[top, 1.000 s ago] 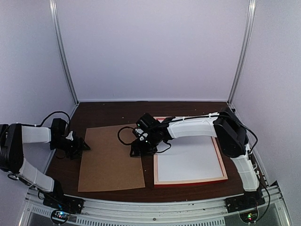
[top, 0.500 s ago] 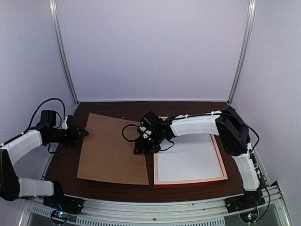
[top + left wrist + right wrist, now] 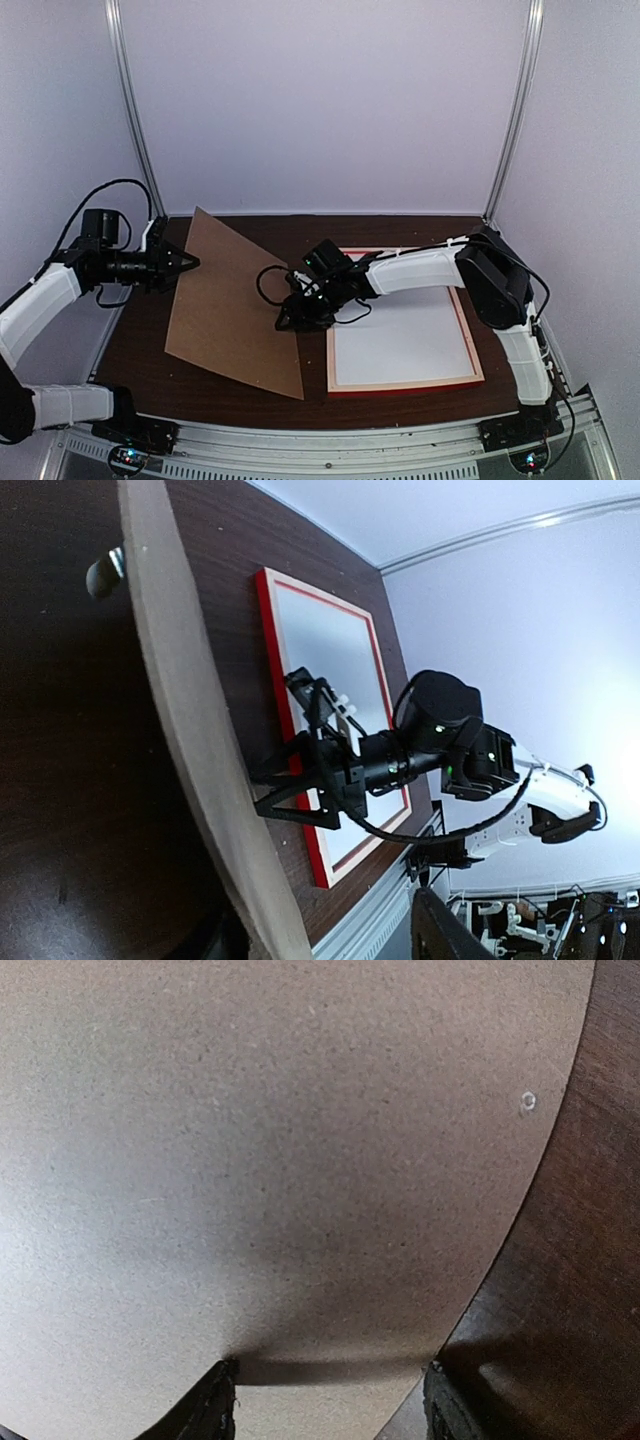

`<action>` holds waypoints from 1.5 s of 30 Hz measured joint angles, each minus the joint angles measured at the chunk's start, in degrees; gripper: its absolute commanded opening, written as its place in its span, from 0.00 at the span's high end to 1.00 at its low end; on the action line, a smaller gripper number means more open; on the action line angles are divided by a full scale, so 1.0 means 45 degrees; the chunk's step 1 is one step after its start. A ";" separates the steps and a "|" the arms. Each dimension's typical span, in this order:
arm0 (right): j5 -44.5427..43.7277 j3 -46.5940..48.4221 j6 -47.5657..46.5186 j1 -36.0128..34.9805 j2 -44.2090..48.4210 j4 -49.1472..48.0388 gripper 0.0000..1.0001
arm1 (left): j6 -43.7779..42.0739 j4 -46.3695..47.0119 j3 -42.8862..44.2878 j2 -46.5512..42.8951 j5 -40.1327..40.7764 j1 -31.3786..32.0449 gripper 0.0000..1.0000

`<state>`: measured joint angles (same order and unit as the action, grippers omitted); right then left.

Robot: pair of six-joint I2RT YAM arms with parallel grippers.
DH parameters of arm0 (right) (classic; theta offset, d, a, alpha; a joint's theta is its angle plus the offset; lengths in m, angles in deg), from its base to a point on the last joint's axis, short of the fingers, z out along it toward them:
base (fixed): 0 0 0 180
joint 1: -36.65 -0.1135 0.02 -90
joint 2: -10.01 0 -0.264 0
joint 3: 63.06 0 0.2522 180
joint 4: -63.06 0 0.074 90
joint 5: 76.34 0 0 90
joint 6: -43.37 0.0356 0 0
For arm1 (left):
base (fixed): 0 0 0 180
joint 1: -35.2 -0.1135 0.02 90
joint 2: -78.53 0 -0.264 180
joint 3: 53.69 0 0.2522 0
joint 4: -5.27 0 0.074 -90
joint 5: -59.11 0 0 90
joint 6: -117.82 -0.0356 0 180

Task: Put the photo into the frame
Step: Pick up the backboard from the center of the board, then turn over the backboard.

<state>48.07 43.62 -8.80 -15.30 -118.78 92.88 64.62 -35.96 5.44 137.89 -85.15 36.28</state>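
Near right, flat on table [image 3: 250, 232]: frame [image 3: 400, 386], long axis seemingly near-to-far, filled by white sheet [image 3: 405, 340]; photo nowhere visible, maybe beneath. Right arm [image 3: 415, 270] across it, jaws released, empty, just left at backing board [image 3: 235, 310] edge. Farther left, left arm [image 3: 40, 300], jaws part open at board's raised left edge. Right arm nearer frame.

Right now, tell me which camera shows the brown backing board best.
Top external: the whole backing board shows, tilted, its left side raised. The left wrist view catches only its thin edge; the right wrist view only a close patch of its surface.
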 measured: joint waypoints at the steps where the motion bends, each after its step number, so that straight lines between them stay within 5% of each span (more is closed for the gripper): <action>1: 0.0170 -0.0039 0.0029 0.0015 0.0000 -0.0097 0.37 | 0.0005 -0.0024 0.0146 0.0000 0.0005 0.0228 0.43; 15: 0.2021 -0.0947 0.0797 0.0418 0.0253 -0.1559 0.34 | 0.0151 -0.0316 0.3264 0.1457 0.0967 0.4104 0.38; 24: 0.2059 -0.2035 0.0753 0.1676 0.2336 -0.1316 0.26 | -0.0005 -0.0374 0.4736 0.2895 0.1569 0.5795 0.32; 32: 0.1564 -0.1617 0.0704 0.2467 0.5134 -0.0573 0.23 | -0.0291 -0.0393 0.5795 0.3944 0.2040 0.7130 0.31; 45: 0.1685 -0.0534 0.2239 0.2453 0.5455 -0.1122 0.23 | -0.0719 -0.0398 0.6523 0.4648 0.2225 0.8170 0.29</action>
<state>55.66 41.22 1.27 -4.26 -94.23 87.83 61.39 -37.75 34.79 158.80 -75.14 73.05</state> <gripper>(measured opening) 0.775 0.709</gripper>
